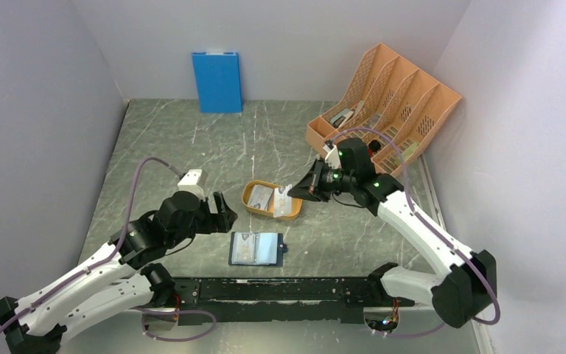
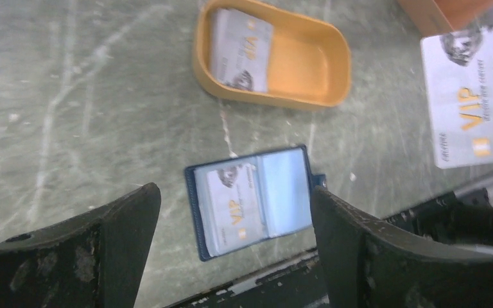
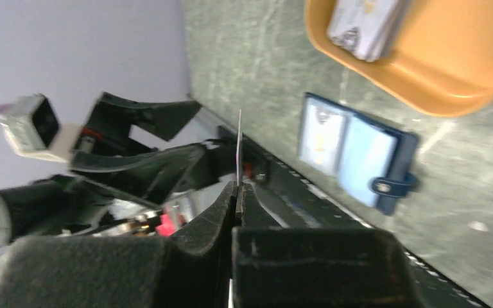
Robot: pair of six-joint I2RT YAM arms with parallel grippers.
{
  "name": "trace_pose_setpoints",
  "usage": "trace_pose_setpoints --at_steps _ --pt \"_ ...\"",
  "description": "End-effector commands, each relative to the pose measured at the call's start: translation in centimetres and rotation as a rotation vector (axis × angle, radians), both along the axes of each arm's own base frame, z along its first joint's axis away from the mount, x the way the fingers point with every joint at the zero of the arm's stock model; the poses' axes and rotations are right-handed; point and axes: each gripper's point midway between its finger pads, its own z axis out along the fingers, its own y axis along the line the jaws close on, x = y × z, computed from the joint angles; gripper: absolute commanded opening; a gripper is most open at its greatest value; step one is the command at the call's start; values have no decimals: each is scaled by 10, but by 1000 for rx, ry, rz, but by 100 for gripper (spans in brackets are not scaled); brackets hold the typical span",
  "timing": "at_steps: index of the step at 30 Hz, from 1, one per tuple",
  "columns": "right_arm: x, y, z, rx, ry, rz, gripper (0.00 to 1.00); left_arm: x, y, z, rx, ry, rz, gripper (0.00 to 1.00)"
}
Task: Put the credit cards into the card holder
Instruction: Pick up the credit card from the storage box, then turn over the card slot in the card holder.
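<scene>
Silver plastic credit card is pinched tight in the right pincer, up in the air by the shallow orange oval tray. More grey cards lie in that tray. The small dark blue folding card holder lies open on the table, away from that pincer, one card inside. The left pincer hangs wide open beside it.

Left black two-finger hand: jaws spread wide, aimed toward the right arm. Right black two-finger hand: jaws pinched on a thin grey-silver credit card, pointing toward the left arm.
</scene>
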Motion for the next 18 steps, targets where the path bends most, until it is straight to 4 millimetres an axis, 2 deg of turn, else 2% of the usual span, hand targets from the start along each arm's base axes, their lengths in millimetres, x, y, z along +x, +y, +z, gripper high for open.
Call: trace_pose_setpoints --at_steps 1,4,10,14,18 --pt "-23 -41 -42 -229 -124 29 0 -20 -42 -3 -85 21 -232 92" --pt "-42 -51 -65 -243 -134 54 0 -28 -60 -13 -69 39 -289 88" --pt "-70 -49 -88 -206 -157 135 0 -38 -100 -35 9 73 -354 82" --pt "-85 -45 -106 -231 -129 182 0 -34 -112 -59 43 118 -341 80" --pt "-95 -45 -120 -236 -104 197 0 -31 -115 -84 108 161 -322 78"
